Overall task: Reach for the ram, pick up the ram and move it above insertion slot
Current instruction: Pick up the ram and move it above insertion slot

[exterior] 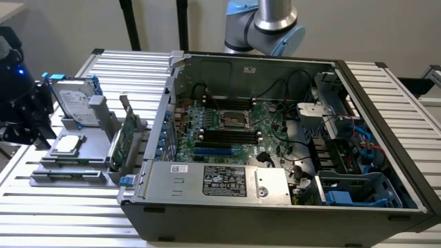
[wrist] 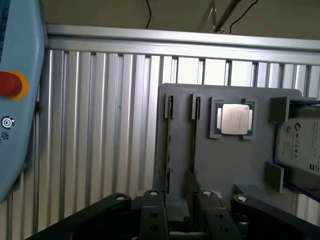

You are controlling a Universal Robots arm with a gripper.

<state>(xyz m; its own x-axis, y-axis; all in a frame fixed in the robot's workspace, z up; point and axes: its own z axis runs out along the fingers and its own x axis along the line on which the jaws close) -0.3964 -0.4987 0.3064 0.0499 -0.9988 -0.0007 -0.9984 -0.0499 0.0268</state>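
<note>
Ram [wrist: 169,150] stood on edge in a narrow slot of the grey holder [wrist: 235,165]. The holder lay on the ribbed aluminium table [wrist: 100,125], at 9 o'clock from the open computer case [exterior: 276,206] in the exterior view. The gripper [wrist: 180,207] hung close over the holder's slotted end, near the ram, its jaws part open and gripping nothing. The same holder carried a processor [wrist: 235,119] and, beyond it, a hard drive [wrist: 300,145].
</note>
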